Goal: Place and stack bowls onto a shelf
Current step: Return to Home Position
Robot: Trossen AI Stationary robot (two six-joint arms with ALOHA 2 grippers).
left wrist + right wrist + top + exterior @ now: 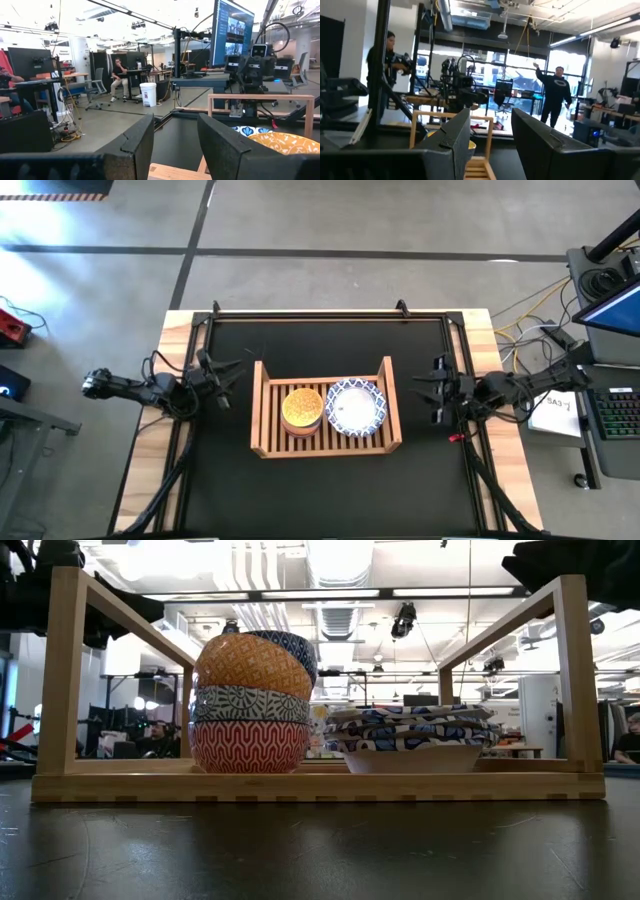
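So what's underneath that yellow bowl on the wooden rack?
A blue patterned bowl peeks out beside the yellow bowl, then a grey-blue bowl, then a red bowl on the shelf. Their insides are covered.

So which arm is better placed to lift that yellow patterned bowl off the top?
Probably the left. The yellow patterned bowl tops the left stack on the wooden slatted shelf, nearest the left gripper; the right gripper sits beyond the blue-rimmed white bowls.

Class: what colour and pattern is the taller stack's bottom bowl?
The bottom bowl is red with white wavy lines, clearest in the low view.
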